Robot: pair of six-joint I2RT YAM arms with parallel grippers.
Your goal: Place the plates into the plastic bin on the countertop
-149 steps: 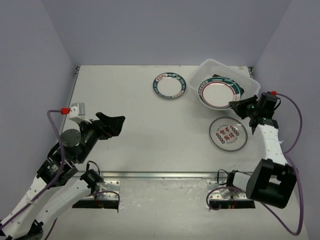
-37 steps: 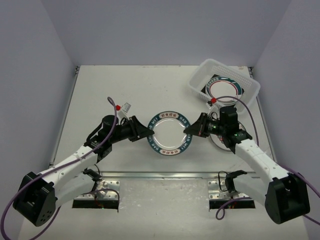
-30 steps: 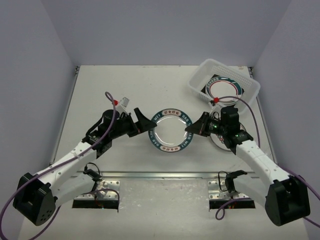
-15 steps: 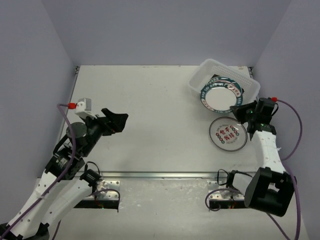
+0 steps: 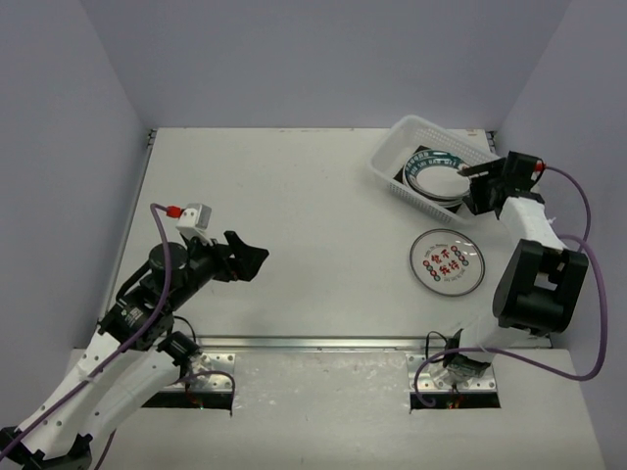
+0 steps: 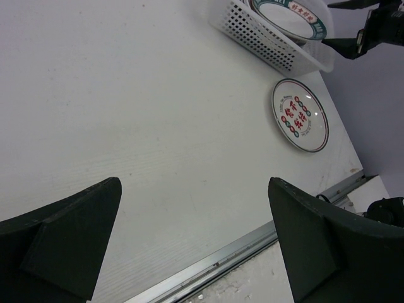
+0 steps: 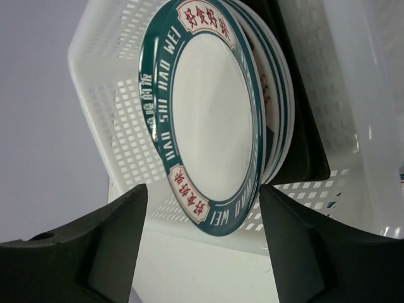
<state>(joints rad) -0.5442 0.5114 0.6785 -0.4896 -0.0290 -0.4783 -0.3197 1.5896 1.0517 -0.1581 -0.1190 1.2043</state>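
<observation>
The plastic bin stands at the far right of the countertop and holds a stack of plates. On top lies a white plate with a teal lettered rim, with a dark square plate under the stack. My right gripper is open at the bin's right rim. Its jaws stand apart either side of that plate's near edge. A white plate with red characters lies on the countertop in front of the bin. My left gripper hangs open over the left half, holding nothing.
The bin's perforated wall and the right gripper show in the left wrist view. The countertop's metal front edge runs just ahead of the arm bases. Purple-grey walls close in the left, back and right sides.
My right gripper has carried the teal-rimmed plate from the countertop's middle into the bin and opened, leaving it on the stack. The left arm pulled back to the left.
</observation>
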